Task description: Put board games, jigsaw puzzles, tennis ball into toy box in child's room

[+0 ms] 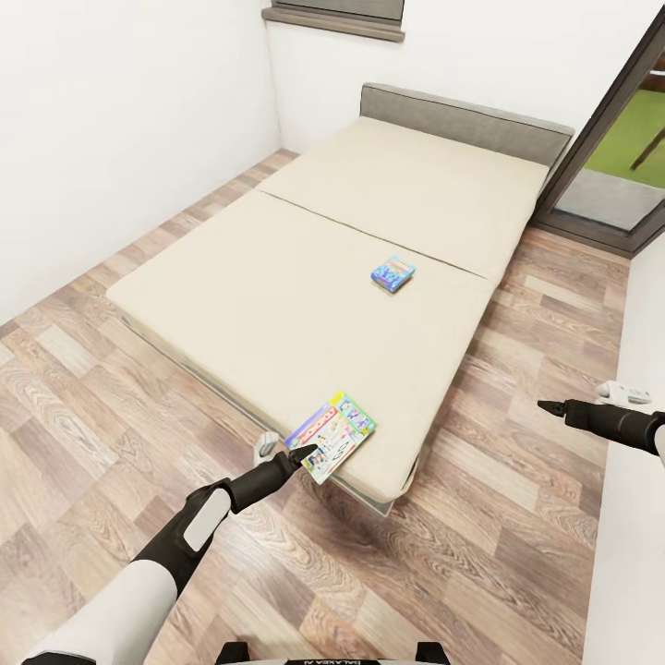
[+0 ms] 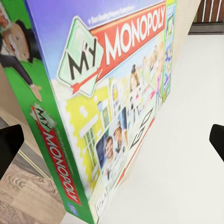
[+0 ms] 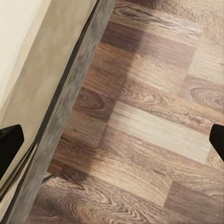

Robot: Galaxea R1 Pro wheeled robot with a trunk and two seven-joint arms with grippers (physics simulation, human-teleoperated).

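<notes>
A flat printed cardboard game box (image 2: 112, 107) reading "MY MONOPOLY" lies at the near corner of the beige-mattressed bed (image 1: 277, 286), its corner overhanging. The left fingers (image 2: 11, 142) are spread around it. A small blue box (image 1: 393, 273), lettering illegible, lies mid-mattress. The right fingers (image 3: 10, 142) are spread over wooden floor (image 3: 154, 116).

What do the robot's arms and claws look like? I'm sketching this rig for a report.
The left arm has a white rounded upper shell, then a black forearm with a white panel, tapering to a slim black left claw. The right arm is black, ending in a pointed black right claw. No cables or markings are legible.
</notes>
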